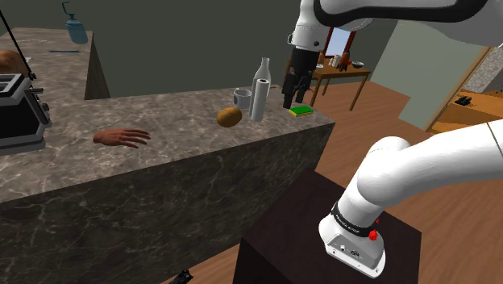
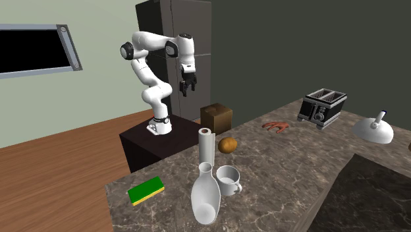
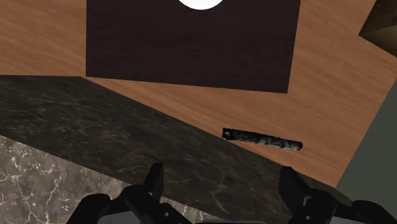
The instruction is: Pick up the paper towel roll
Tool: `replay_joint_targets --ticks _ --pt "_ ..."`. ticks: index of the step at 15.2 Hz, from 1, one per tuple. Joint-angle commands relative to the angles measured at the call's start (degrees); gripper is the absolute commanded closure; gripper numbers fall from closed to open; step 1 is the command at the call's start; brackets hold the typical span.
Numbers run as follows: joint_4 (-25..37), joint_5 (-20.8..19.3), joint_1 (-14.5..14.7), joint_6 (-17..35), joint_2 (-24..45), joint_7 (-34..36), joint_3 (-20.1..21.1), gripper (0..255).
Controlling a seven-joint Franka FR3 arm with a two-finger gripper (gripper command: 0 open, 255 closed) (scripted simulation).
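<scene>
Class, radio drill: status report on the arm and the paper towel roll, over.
Pincer open, empty. Paper towel roll upright on counter, untouched. Mug and vase close beside it.

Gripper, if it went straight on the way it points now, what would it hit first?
Probably the edge of the counter: its dark side face lies right ahead of the open gripper. It could slip past to the wooden floor; depth is unclear. The paper towel roll is off that line.
</scene>
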Motion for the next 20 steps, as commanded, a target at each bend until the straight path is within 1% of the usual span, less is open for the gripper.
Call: replay_joint_targets --ticks 1,6,11,15,20 --pt "0.0 0.0 0.0 0.0 0.0 0.0 0.0 0" --pt "4.7 -1.8 -1.3 5.0 8.8 -4.6 -4.2 0" --pt "11.0 -2.2 -2.0 8.9 18.1 -9.2 -8.2 0" --pt "17.2 -1.2 -2.4 10.9 25.9 -13.1 -11.2 0" --pt "26.6 1.5 -3.2 12.1 36.1 -18.1 -14.5 0"
